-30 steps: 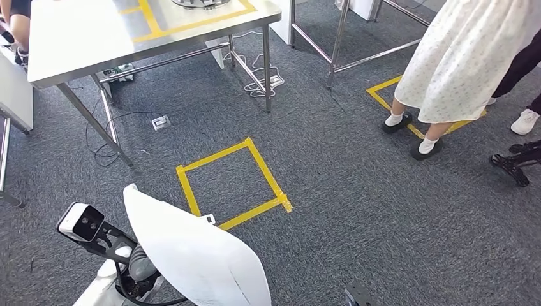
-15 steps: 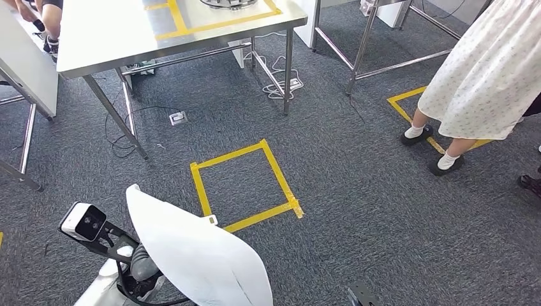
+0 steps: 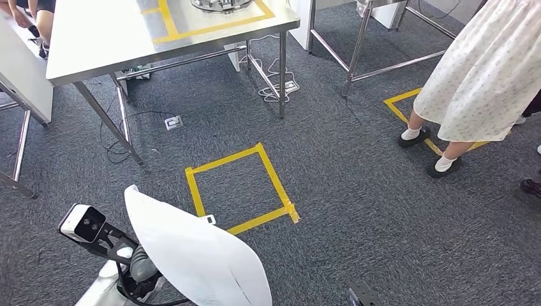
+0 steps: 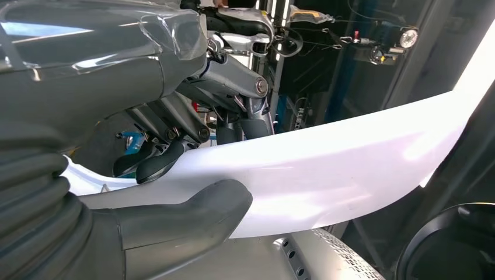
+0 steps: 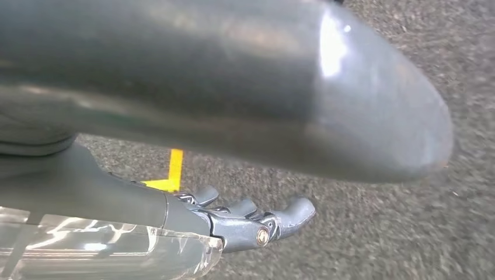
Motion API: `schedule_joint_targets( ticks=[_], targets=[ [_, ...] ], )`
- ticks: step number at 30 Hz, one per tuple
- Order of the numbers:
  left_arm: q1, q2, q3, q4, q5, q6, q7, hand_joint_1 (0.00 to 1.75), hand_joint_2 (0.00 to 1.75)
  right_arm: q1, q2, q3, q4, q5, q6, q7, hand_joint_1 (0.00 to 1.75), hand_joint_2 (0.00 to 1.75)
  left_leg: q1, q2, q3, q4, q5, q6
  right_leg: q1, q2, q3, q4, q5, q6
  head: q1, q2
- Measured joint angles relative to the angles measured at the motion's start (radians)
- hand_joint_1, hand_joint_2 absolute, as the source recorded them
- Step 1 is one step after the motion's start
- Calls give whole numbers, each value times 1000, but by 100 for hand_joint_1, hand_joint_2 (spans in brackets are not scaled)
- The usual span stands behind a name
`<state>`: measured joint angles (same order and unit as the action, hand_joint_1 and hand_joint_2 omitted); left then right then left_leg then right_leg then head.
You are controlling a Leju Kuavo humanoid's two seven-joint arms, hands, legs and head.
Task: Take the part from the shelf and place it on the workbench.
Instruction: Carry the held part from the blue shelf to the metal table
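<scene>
Left wrist view shows the left hand (image 4: 146, 192) holding the white part (image 4: 327, 175). The thick grey thumb (image 4: 192, 210) presses on one side of the part and the dark fingers (image 4: 160, 163) press on its other side, so the part is pinched between them. The part is a smooth, curved white panel that reaches well away from the hand.

From the head view the same white part (image 3: 191, 255) sits low on the near left, held up over the grey carpet (image 3: 357, 210). It covers the hand under it. A small white camera (image 3: 81, 222) sticks out just to the left of the part.

On the right wrist view the right hand (image 5: 245, 221) hangs over the carpet. Its fingers (image 5: 292, 211) are curled a little, lie side by side and hold nothing.

Past the part, a square of yellow tape (image 3: 239, 188) lies on the carpet. Farther away stands the metal workbench (image 3: 96, 44), far on the left, with yellow tape on its top and a round metal thing (image 3: 220, 5) at its far edge. Cables (image 3: 274, 86) lie on the floor under it. The part is well apart from the workbench. On the far right a person in a light skirt (image 3: 485, 76) stands on another yellow tape mark (image 3: 402, 108).
</scene>
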<state>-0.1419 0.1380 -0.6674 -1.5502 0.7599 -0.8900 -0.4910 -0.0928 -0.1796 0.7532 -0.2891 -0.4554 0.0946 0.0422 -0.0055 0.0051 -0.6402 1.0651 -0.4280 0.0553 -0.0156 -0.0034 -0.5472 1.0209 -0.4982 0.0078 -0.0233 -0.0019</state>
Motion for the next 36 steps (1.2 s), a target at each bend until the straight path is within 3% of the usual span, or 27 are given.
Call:
schedule_joint_targets(
  ticks=[3,5,6,8,10,11,12,14,16,18,19,20,22,24,25,26,27,29,30,31,33,36],
  targets=[
    [-3,-1,0,-2,0,-2,-1,175,175,3,2,-3,0,0,1,-2,0,0,-10,-1,31,-52,-12,18,-2,-7,16,0,7,22,0,0],
    [-6,-3,-1,-3,-1,-3,-1,175,175,7,3,-4,0,-1,3,-4,0,0,-8,-7,66,-79,-13,26,-4,-9,16,27,7,31,0,0],
    [-9,-5,-2,-4,-1,-4,-1,175,175,7,2,-5,0,-2,5,-4,0,0,-6,-9,85,-88,-15,29,-4,-7,-1,62,-3,28,1,0],
    [-13,-9,-4,-4,0,-5,-2,175,175,9,0,-5,0,-3,6,-5,0,0,-5,-12,104,-93,-24,30,-6,-1,-76,175,-38,22,4,0],
    [-11,-10,-5,-3,-1,-5,-2,175,175,17,-4,-5,0,-3,6,-5,0,0,-5,-20,118,-92,-40,26,-8,0,-153,259,-62,30,5,0],
    [-10,-10,-6,-3,-1,-4,-2,175,175,21,-6,-5,0,-3,6,-6,0,0,-4,-24,128,-92,-49,23,-10,1,-169,253,-57,39,5,0],
    [-9,-10,-6,-3,-1,-4,-2,175,175,24,-8,-5,0,-3,6,-6,0,0,-2,-27,142,-91,-60,18,-12,0,-167,210,-37,50,5,0],
    [-9,-10,-6,-2,-1,-4,-2,175,175,28,-11,-5,1,-3,6,-9,0,0,0,-29,174,-88,-88,6,-16,-2,-133,75,44,72,5,0],
    [-9,-10,-6,-2,-1,-3,-3,175,175,29,-11,-5,1,-3,6,-11,0,0,-3,-28,191,-84,-112,-6,-14,-3,-106,1,104,60,4,0],
    [-10,-10,-6,-2,-2,-2,-5,175,175,28,-11,-5,1,-3,6,-12,0,0,-3,-28,189,-75,-118,-15,-10,-1,-97,-5,109,29,3,0],
    [-10,-10,-6,-2,-2,-1,-6,175,175,27,-11,-5,1,-3,6,-12,0,0,-2,-26,181,-59,-114,-20,-12,0,-94,-6,108,21,2,0],
    [-10,-9,-6,-3,-3,0,-6,175,175,27,-11,-5,1,-3,6,-13,0,0,-1,-24,162,-26,-108,-25,-14,1,-88,-9,103,13,2,0],
    [-11,-9,-6,-4,-4,2,-7,175,175,26,-12,-6,1,-2,6,-13,0,0,3,-20,90,87,-122,-36,-17,2,-75,-13,91,-1,0,0],
    [-10,-8,-6,-4,-5,4,-8,175,175,27,-12,-5,1,-2,6,-13,0,0,8,-18,4,199,-175,-45,-15,4,-65,-13,77,-8,-1,0],
    [-9,-7,-6,-4,-5,4,-8,175,175,27,-12,-5,1,-2,6,-13,0,0,9,-17,-28,225,-192,-47,-14,5,-58,-13,70,-8,-1,0],
    [-9,-7,-6,-4,-5,4,-8,175,175,27,-12,-5,1,-2,6,-13,0,0,10,-17,-45,221,-183,-47,-12,6,-50,-13,64,-8,-1,0],
    [-9,-7,-6,-4,-5,5,-8,175,175,27,-11,-5,1,-2,6,-13,0,0,10,-17,-44,183,-146,-45,-11,7,-39,-13,57,-8,-1,0],
    [-9,-6,-6,-4,-5,5,-8,175,175,26,-10,-5,1,-2,7,-13,0,0,8,-13,-7,53,-38,-34,-9,8,-18,-16,43,-6,0,0],
    [-9,-5,-6,-4,-5,5,-8,175,175,25,-8,-5,1,-1,7,-13,0,0,4,-10,9,-1,-9,-26,-8,8,-10,-18,38,-3,1,0],
    [-10,-5,-6,-5,-5,6,-9,175,175,24,-7,-5,1,-1,7,-13,0,0,-1,-8,21,-36,5,-19,-6,8,-8,-19,34,0,0,0],
    [-10,-3,-6,-6,-5,7,-9,175,175,22,-6,-5,1,-1,7,-13,0,0,-8,-8,25,-56,2,-9,-3,7,-6,-22,31,9,-1,0],
    [-11,-2,-6,-9,-5,7,-10,175,175,21,-6,-5,1,-1,7,-13,0,0,-2,-10,44,-79,16,2,-2,5,-22,9,12,16,-1,0]
  ],
)
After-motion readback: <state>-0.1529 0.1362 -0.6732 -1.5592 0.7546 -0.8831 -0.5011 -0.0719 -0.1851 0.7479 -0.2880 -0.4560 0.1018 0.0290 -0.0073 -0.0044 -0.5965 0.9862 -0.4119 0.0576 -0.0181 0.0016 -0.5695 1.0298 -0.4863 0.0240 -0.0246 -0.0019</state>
